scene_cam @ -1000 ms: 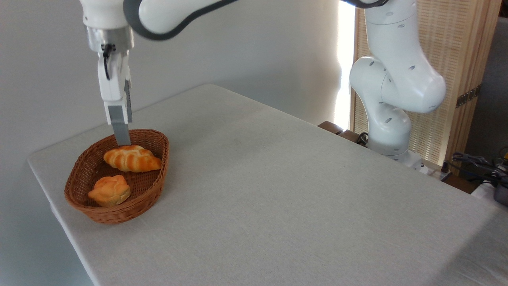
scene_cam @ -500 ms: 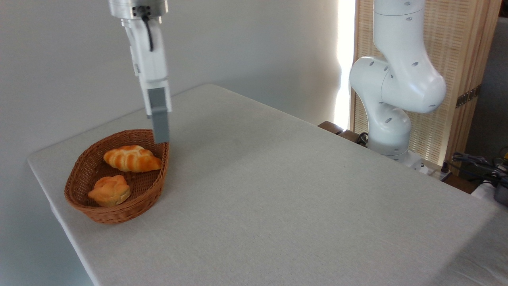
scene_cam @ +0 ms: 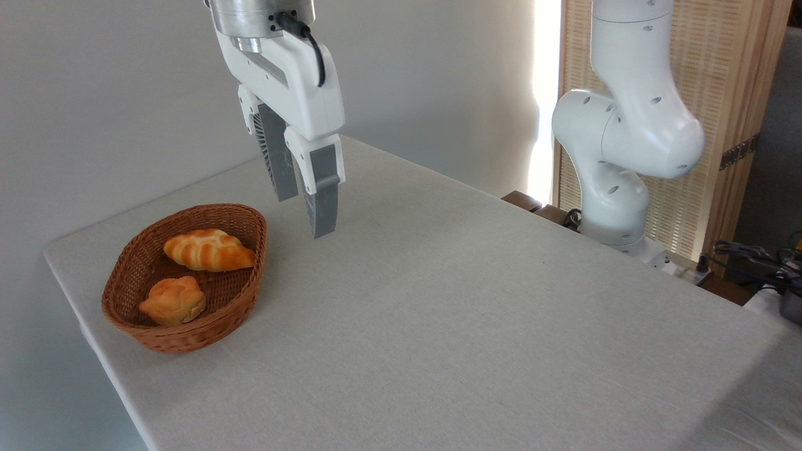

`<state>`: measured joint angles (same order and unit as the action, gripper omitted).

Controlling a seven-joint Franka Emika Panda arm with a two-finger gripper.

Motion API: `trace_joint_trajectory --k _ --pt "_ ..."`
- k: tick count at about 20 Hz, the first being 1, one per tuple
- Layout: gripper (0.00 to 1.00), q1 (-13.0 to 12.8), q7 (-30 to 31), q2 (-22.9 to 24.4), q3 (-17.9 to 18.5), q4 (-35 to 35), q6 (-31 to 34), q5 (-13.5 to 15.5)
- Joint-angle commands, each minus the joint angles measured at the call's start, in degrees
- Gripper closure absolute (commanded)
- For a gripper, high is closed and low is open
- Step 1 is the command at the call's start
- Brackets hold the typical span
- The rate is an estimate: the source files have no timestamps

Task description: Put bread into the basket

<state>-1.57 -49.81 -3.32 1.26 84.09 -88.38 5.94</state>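
Observation:
The braided bread [scene_cam: 208, 249] lies inside the brown wicker basket [scene_cam: 126, 269], toward its far end, resting on the woven floor. My gripper [scene_cam: 304, 216] hangs in the air to the right of the basket, well above the table, open with nothing between its grey fingers [scene_cam: 323, 194]. It touches neither the bread nor the basket.
A small round knotted bun [scene_cam: 173, 300] sits in the basket's near end. The basket stands close to the table's left edge [scene_cam: 75, 313]. The arm's white base [scene_cam: 617, 188] rises at the table's far right, with cables [scene_cam: 752, 254] beside it.
My gripper has lifted away from the basket and swung right, turning so both fingers show apart. The bread stays where it lay in the basket.

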Motion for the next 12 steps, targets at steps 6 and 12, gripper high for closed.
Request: trace_joint_trajectory --k 6,12 --pt "0.00 -1.59 7.36 1.82 0.76 1.86 0.32 -0.23" --pt "0.00 -1.86 8.15 2.87 0.76 3.96 -2.22 -0.84"
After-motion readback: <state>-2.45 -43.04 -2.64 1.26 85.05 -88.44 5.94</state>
